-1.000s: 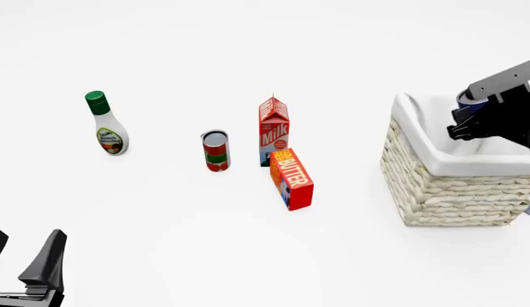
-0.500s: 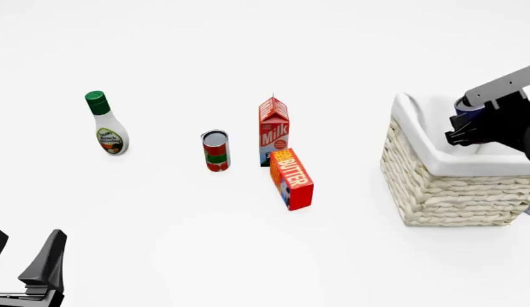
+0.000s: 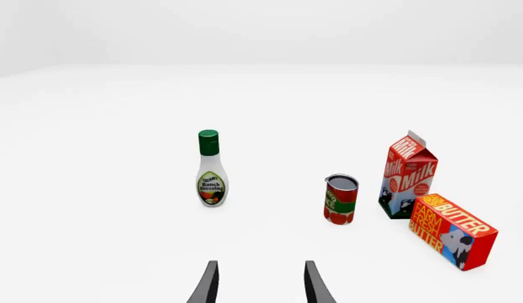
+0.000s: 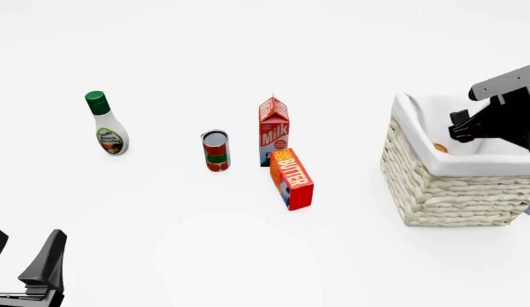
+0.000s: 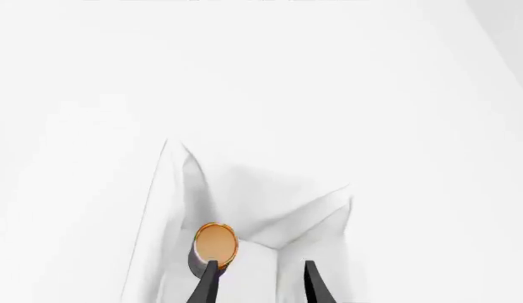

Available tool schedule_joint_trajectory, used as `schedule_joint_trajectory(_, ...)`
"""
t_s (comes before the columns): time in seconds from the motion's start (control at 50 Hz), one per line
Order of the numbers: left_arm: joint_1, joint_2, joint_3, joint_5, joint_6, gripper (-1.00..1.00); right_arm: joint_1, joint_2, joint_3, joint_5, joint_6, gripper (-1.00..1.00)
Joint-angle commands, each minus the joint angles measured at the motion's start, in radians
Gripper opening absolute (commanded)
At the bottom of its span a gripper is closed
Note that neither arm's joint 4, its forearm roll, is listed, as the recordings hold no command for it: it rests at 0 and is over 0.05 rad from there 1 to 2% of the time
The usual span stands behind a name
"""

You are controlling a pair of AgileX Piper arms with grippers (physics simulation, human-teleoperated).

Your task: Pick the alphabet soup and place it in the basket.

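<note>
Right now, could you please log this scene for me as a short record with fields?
soup: inside the basket, orange end showing
right tool: open, above the basket, holding nothing
left tool: open, near edge of table, idle
dressing: upright, far left
red-green can: upright, left of milk
milk: upright
butter: just in front of milk
</note>
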Motion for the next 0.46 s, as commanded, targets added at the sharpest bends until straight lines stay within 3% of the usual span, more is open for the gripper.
schedule_joint_trajectory(0.02,0.000,0.000,0.000,0.000,0.000,1.00,-0.001,-0.006,-0.004,0.003,0.004,1.00)
schedule_joint_trajectory(0.46,0.000,0.000,0.000,0.000,0.000,1.00,0.020,-0.096,-0.013,0.027,0.035,1.00)
